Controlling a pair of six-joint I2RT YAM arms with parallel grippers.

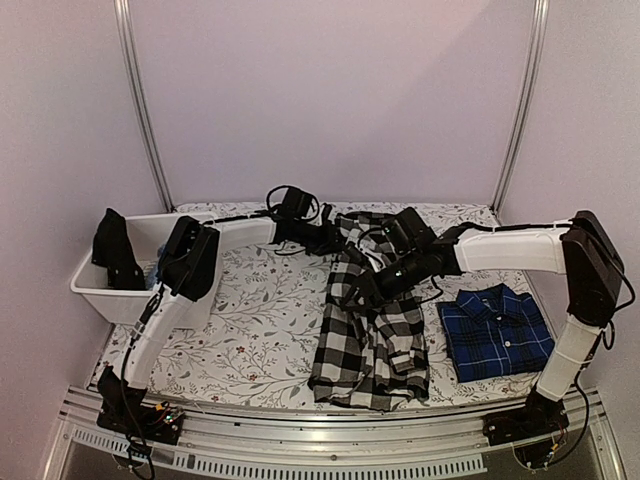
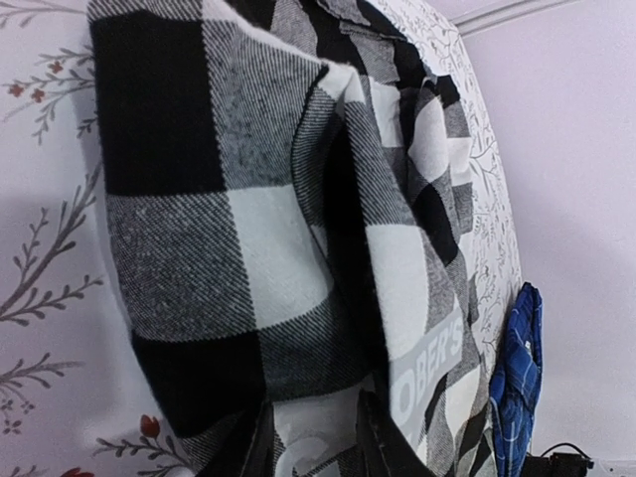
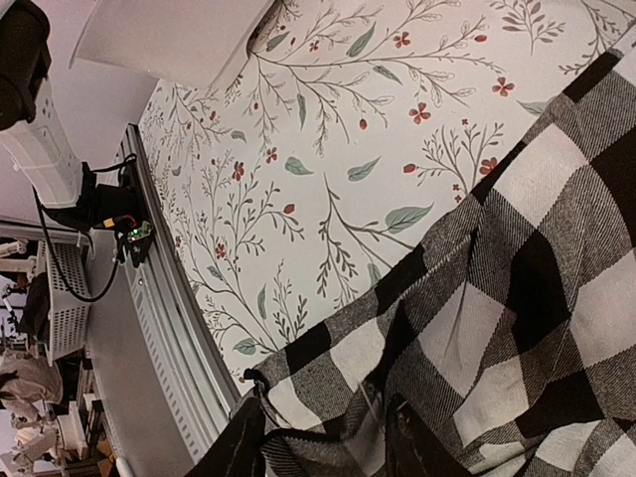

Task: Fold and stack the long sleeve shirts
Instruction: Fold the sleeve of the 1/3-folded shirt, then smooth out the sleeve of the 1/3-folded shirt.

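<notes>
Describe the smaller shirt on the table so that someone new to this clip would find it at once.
Start at the table with the floral cover and look toward its near right corner. There a blue plaid shirt lies folded into a neat rectangle, collar toward the far side. Its neighbour in the middle, the black-and-white check shirt, is larger, long and rumpled, with bold squares instead of thin light lines.

Table surface: covered by a white cloth (image 1: 260, 320) printed with leafy sprigs and small red flowers, lying flat. A white plastic bin (image 1: 95, 285) stands upright at 9 o'clock, on the table's left edge. A black item (image 1: 115, 250) stands in the bin's far-left end and rises above the rim; what it is cannot be determined. A ribbed aluminium rail (image 1: 330, 440) runs along the 6 o'clock edge. One metal upright (image 1: 145, 110) stands at 11 o'clock and a second upright (image 1: 522, 100) at 1 o'clock, both against a plain lilac backdrop (image 1: 330, 90).
</notes>
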